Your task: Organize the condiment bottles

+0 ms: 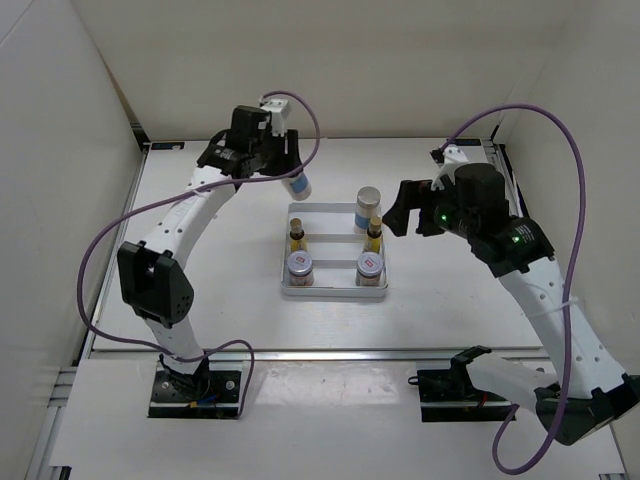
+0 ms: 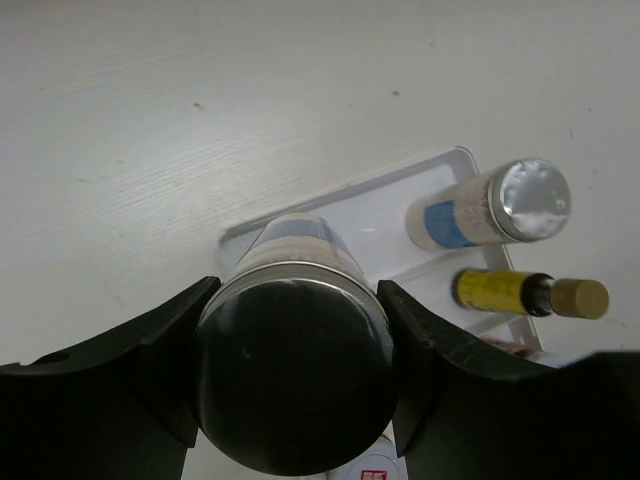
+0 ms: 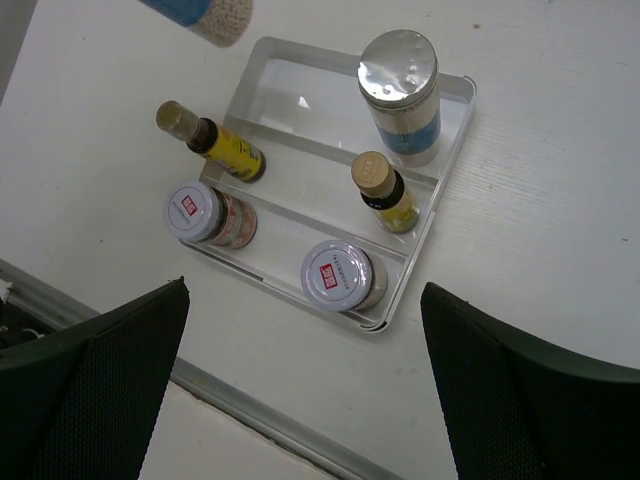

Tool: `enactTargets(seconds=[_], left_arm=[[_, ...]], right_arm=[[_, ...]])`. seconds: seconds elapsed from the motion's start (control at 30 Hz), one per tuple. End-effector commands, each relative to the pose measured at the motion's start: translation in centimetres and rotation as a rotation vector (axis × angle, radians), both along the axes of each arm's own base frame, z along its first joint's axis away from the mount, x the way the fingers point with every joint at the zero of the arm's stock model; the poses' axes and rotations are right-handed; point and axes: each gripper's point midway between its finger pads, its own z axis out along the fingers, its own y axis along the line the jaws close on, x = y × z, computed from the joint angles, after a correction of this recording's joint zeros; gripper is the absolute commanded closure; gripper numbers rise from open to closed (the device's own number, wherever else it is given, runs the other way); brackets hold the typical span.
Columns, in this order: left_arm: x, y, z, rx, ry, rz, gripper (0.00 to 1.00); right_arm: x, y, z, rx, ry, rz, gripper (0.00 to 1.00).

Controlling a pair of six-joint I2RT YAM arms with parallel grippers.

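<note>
white table [image 1: 200, 290] | left fingers [image 2: 110, 390] clamp white bottle [image 2: 295, 395] above tray [image 1: 334, 295] back-left edge | right fingers [image 3: 95, 390] apart

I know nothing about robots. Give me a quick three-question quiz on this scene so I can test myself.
1. True or false: the left end effector is shut on a tall white bottle.
2. How many condiment bottles stand in the tray? A) four B) five C) six
3. Fill in: in the top view, the tray's free slot is in the back row on the ____.
Key: 1 true; 2 B; 3 left.
</note>
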Motion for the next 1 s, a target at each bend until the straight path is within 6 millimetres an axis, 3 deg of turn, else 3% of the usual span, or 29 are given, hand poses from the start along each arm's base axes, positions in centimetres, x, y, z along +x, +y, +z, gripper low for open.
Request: enactTargets(seconds=[0.0, 0.3, 0.53, 0.67, 0.77, 0.83, 0.97], left_arm=[[-0.9, -3.1, 0.7, -0.037, -0.015, -0.104, 0.58], [-0.4, -4.8, -5.7, 0.076, 0.078, -0.088, 0.57], [-0.3, -5.3, -7.8, 0.144, 0.090, -0.080, 0.54], [-0.1, -5.1, -8.3, 0.155, 0.096, -0.072, 0.46], [-0.3, -5.0, -8.5, 0.176, 0.096, -0.059, 0.34], [-0.1, -4.6, -8.5, 0.195, 0.087, -0.048, 0.32], [0.7, -4.3, -6.9, 0.213, 0.044, -0.031, 0.27]], right_arm=[[-0.7, -0.2, 0.1, 0.013, 0.007, -0.005, 0.00], [-1.1, -1.3, 0.6, -0.020, -0.011, -0.033, 0.00], [-1.5, -1.5, 0.2, -0.025, -0.003, -0.033, 0.00], [-1.5, -1.5, 0.2, -0.025, -0.003, -0.033, 0.00], [-1.6, -1.5, 0.0, -0.029, 0.006, -0.033, 0.00], [-1.6, -1.5, 0.0, -0.029, 0.006, -0.033, 0.00], [-1.7, -1.6, 0.7, -0.025, -0.003, -0.033, 0.00]])
